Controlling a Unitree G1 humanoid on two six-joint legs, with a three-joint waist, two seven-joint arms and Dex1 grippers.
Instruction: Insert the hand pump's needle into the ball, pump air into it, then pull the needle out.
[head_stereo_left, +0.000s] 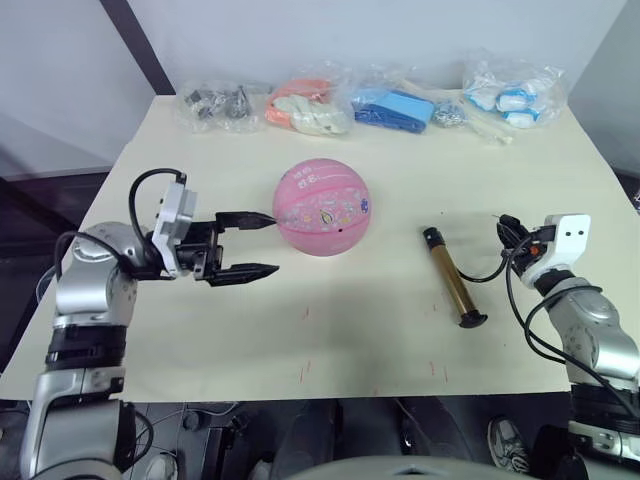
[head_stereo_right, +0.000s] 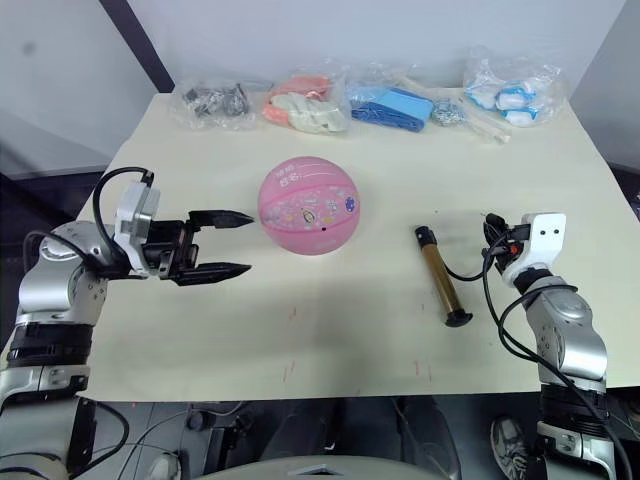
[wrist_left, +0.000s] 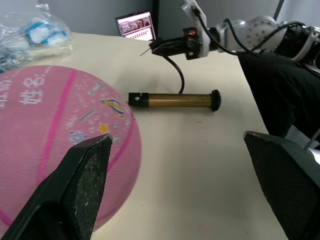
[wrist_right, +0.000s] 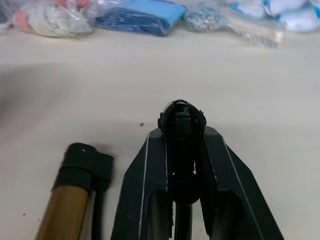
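The left gripper (head_stereo_left: 248, 245) hovers open beside the ball (head_stereo_left: 323, 206); the right gripper (wrist_right: 183, 131) pinches the hand pump (head_stereo_left: 452, 279) hose tip.

The ball (head_stereo_left: 323, 206) looks like matt pink rubber with a fine pebbled skin, printed cartoons and brighter pink seam lines. The hand pump (head_stereo_left: 453, 277) has a shiny gold-bronze metal barrel, matt black plastic end caps and a smooth black rubbery hose. The table (head_stereo_left: 380, 340) is a cream matt sheet, smooth, with faint red marks. The left gripper (head_stereo_left: 253, 246) has matt black fingers (wrist_left: 75, 192) with a grainy pad texture. Clear crinkled plastic bags (head_stereo_left: 320, 100) glint at the far edge
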